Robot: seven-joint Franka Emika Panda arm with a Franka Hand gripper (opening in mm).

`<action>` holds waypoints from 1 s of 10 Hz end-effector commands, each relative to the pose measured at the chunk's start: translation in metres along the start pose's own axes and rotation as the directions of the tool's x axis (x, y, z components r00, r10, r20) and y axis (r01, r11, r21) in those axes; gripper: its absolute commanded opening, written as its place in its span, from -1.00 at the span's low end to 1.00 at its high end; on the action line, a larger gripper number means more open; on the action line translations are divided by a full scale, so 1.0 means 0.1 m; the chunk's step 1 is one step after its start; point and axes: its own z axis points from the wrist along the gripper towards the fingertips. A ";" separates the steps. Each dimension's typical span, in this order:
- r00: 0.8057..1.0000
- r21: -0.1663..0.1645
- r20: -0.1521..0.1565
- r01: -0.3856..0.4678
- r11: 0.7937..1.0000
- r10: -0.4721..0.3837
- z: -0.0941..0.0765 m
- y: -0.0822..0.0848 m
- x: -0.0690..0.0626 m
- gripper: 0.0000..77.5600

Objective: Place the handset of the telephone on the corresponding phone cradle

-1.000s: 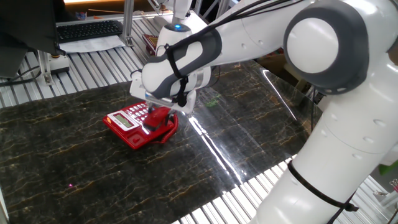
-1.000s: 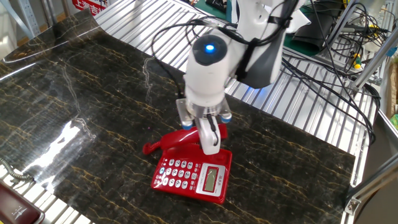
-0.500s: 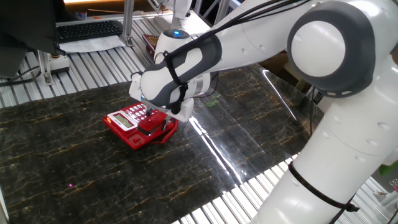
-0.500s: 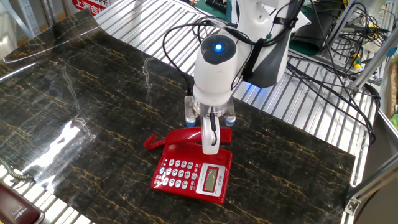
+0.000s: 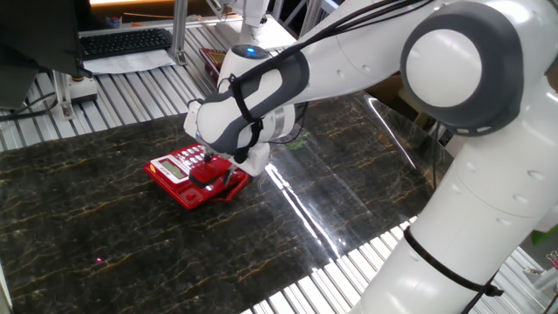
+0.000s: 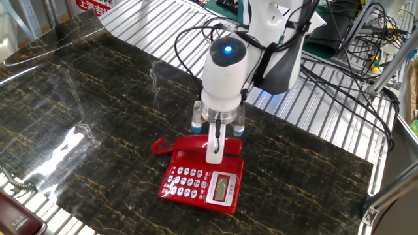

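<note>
The bright red telephone [image 6: 196, 190] lies on the dark marble table, with white-grey keypad [image 6: 185, 182] and small display [image 6: 223, 188]. It also shows in one fixed view [image 5: 174, 172]. The red handset [image 6: 183, 145] lies level along the base's far edge, over the phone cradle, which it mostly hides. My gripper [image 6: 214, 153] comes straight down and is shut on the handset's middle; one white finger [image 6: 214, 145] shows in front of it. In one fixed view the gripper [image 5: 212, 174] holds the handset [image 5: 225, 180] at the phone's right side. The cord curls out beside the phone.
A dark maroon phone [image 6: 17, 220] sits at the near left corner. A keyboard [image 5: 124, 41] and monitor stand behind the table. Metal slat surfaces [image 6: 313, 104] border the marble top. Cables [image 6: 339, 46] hang behind the arm.
The gripper turned the handset from a tilt to level with the base's far edge and brought it closer onto the phone.
</note>
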 end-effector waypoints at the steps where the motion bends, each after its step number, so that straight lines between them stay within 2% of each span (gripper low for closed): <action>1: 0.999 -0.060 -0.020 -0.032 0.998 0.031 0.00 0.17 -0.14 -0.97; 2: 0.998 -0.077 -0.009 -0.062 0.995 0.062 0.00 0.17 -0.14 -0.97; 4: 0.997 -0.087 -0.006 -0.082 0.993 0.082 -0.01 0.17 -0.13 -0.97; 5: 0.999 -0.085 -0.010 -0.031 0.996 0.031 -0.01 0.16 -0.13 -0.97; 6: 1.000 -0.083 -0.013 -0.015 0.996 0.014 -0.01 0.16 -0.13 -0.97; 7: 0.999 -0.064 -0.014 0.029 0.998 -0.030 -0.01 0.16 -0.13 -0.97; 8: 0.999 -0.070 0.008 0.036 0.997 -0.035 -0.01 0.16 -0.12 -0.97; 9: 0.997 -0.060 0.057 0.062 0.996 -0.059 -0.02 0.16 -0.12 -0.97; 10: 0.993 -0.056 0.094 0.081 0.995 -0.075 -0.02 0.16 -0.12 -0.97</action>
